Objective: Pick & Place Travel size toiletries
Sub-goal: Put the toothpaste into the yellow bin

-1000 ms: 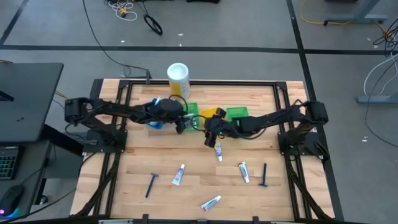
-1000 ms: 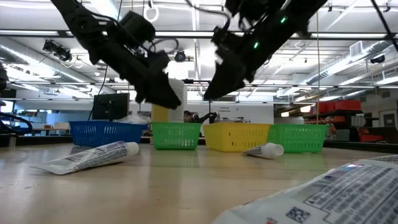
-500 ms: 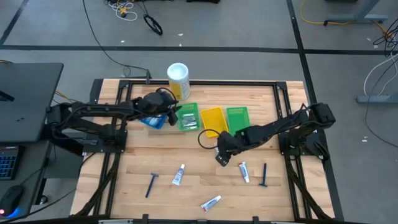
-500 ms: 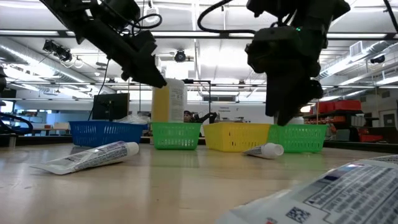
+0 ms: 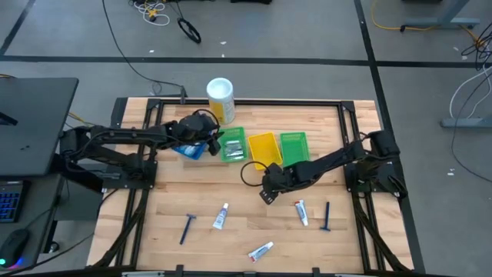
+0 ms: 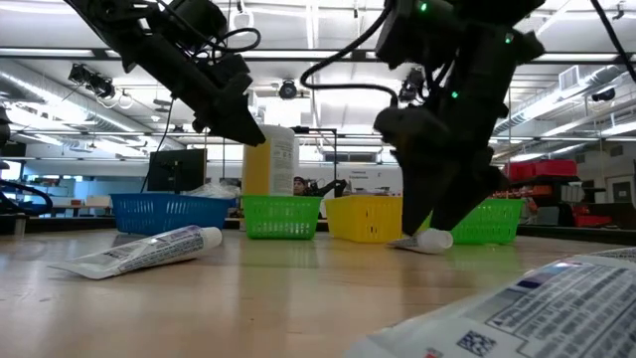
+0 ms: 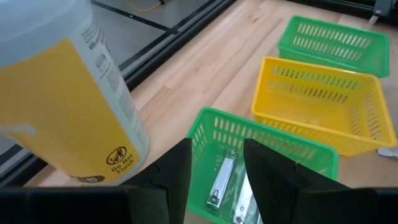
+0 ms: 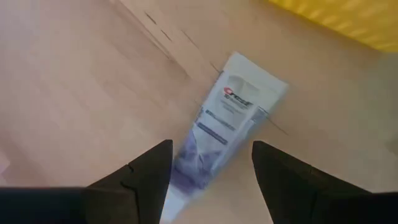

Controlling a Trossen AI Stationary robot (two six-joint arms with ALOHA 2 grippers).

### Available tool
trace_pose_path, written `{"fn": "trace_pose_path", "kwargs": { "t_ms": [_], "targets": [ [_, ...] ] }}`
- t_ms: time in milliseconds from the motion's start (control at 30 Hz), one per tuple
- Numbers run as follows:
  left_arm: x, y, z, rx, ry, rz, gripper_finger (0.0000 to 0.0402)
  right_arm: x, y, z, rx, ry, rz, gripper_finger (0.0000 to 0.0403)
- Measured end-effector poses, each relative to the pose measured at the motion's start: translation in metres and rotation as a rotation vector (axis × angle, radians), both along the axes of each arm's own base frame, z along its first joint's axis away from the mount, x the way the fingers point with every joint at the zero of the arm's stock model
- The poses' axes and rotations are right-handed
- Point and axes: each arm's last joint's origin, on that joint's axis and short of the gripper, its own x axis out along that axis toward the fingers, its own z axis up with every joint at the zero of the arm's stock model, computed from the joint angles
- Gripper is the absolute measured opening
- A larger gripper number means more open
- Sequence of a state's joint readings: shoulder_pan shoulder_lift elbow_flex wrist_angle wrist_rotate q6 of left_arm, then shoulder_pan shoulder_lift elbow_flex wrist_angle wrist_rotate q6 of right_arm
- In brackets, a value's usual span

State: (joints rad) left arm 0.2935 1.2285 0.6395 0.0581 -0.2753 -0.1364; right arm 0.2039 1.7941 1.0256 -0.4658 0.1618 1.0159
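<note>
Your right gripper (image 8: 208,186) hangs, jaws apart, over the toothpaste tube (image 8: 219,134) on the bench (image 5: 231,238). It looks light and soft; pinch mid-body. Left gripper (image 7: 216,171), jaws apart, waits.

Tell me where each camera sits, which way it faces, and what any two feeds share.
High view: overhead, straight down on the table; both arms, left gripper over the bins, right gripper low mid-table.
Low view: tabletop height, facing the bins and room; both arms descend from above.
Left wrist view: looks past its fingers into a green bin beside the canister.
Right wrist view: looks down between open fingers at a toothpaste tube.
Shared: the high and left wrist views both show the yellow bin.
</note>
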Motion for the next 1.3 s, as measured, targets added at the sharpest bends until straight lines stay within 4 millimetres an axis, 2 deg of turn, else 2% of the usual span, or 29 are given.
{"fn": "trace_pose_path", "kwargs": {
  "t_ms": [233,567,800,1033,1300],
  "targets": [
    [0.000,0.000,0.001,0.004,-0.007,-0.002,0.0153,0.004,-0.002,-0.017,-0.028,0.042,-0.004,0.0222],
    [0.000,0.000,0.001,0.003,-0.006,-0.003,0.0153,0.001,-0.003,-0.019,-0.055,0.079,0.046,0.0125],
    [0.000,0.000,0.001,0.000,-0.008,-0.001,0.0153,0.002,-0.003,-0.020,-0.050,0.082,0.084,0.0114],
    [0.000,0.000,0.001,-0.001,-0.007,-0.001,0.0153,-0.001,-0.003,-0.006,-0.023,0.037,0.116,0.0113],
    [0.000,0.000,0.001,0.002,-0.006,-0.002,0.0153,-0.002,-0.003,0.026,-0.012,-0.086,0.190,0.0112]
  ]
}}
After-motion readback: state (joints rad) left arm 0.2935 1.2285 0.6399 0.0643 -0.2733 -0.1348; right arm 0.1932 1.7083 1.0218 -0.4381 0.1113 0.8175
